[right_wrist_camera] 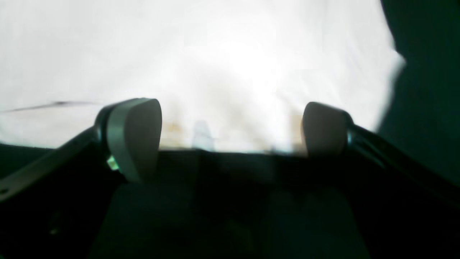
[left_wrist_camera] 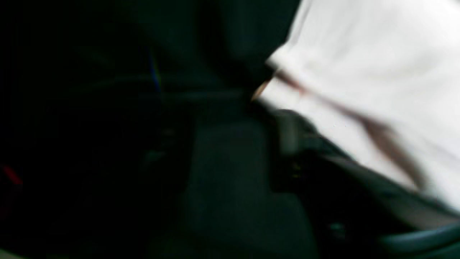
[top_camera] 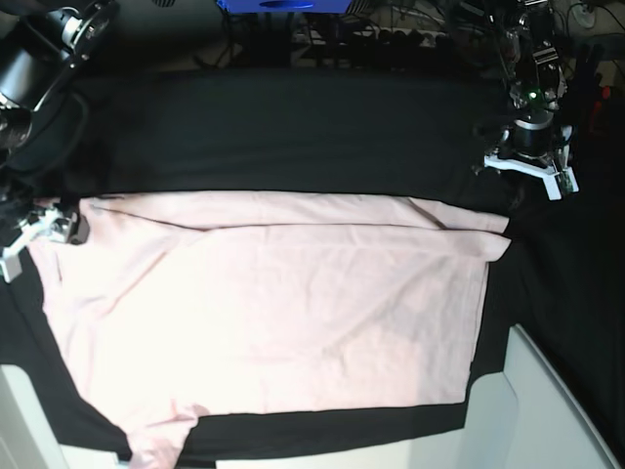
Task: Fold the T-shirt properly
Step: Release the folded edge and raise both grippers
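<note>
T-shirt (top_camera: 273, 313), pale pink, plain-side-up, top edge folded

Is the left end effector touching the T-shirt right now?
Apart. The base view shows the left end effector over the black table cloth, with a dark strip between it and the T-shirt.

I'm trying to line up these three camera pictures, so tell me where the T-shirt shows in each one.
Left wrist: the T-shirt fills the upper right, blurred.
Right wrist: it fills the upper picture, beyond the open right tool.
Base: spread flat across the middle.
Shared landmark: the black table cloth bordering the shirt's edge.
</note>
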Robot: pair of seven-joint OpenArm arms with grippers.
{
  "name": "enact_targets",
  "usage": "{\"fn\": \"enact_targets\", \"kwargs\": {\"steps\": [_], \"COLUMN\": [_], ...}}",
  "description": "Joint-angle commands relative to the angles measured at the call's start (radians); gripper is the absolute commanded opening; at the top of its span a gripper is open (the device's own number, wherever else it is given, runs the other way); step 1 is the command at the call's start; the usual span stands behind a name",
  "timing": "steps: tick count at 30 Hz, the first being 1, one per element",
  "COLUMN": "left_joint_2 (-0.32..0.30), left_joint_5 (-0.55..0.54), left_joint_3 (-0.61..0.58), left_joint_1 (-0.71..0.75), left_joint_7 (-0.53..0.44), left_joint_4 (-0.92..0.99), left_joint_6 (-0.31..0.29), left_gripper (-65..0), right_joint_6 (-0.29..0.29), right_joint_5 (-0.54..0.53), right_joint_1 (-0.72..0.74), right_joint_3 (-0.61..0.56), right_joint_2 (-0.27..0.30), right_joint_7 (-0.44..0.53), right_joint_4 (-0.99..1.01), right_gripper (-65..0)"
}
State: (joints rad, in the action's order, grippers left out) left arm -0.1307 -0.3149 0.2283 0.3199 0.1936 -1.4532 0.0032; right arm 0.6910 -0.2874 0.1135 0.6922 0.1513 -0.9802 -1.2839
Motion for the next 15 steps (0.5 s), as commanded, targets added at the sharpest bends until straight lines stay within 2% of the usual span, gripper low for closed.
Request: {"fn": "enact_targets", "kwargs": {"steps": [1, 3, 8, 11, 15], "left_joint_2": [0.001, 0.006, 0.006, 0.006, 0.006], "left_joint_5": [0.032, 0.093, 0.102, 0.102, 0.102], "left_joint_3": [0.001, 0.0, 0.006, 0.007, 0.007], "left_joint_1": [-0.001, 0.009, 0.038, 0.045, 0.046], "left_joint_7": [-0.026, -0.026, -0.027, -0.029, -0.029], "left_joint_4": [-0.01, 0.002, 0.019, 0.026, 0.026], "left_joint_6": [-0.002, -0.002, -0.002, -0.002, -0.001], "left_gripper": [-47.7, -54.9, -55.6, -65.0, -65.0], "right_joint_6": [0.007, 0.007, 0.007, 0.007, 0.007], "right_joint_5": [-0.025, -0.025, -0.025, -0.025, -0.025], "right_joint_1": [0.022, 0.022, 0.027, 0.028, 0.028], "right_joint_3": [-0.007, -0.007, -0.007, -0.007, -0.007], "right_joint_2": [0.012, 0.012, 0.012, 0.009, -0.006], "right_joint_7": [0.024, 0.025, 0.066, 0.066, 0.063], "right_joint_4": [0.003, 0.036, 0.097, 0.111, 0.111], "right_gripper": [-8.1, -8.1, -8.1, -8.1, -8.1]}}
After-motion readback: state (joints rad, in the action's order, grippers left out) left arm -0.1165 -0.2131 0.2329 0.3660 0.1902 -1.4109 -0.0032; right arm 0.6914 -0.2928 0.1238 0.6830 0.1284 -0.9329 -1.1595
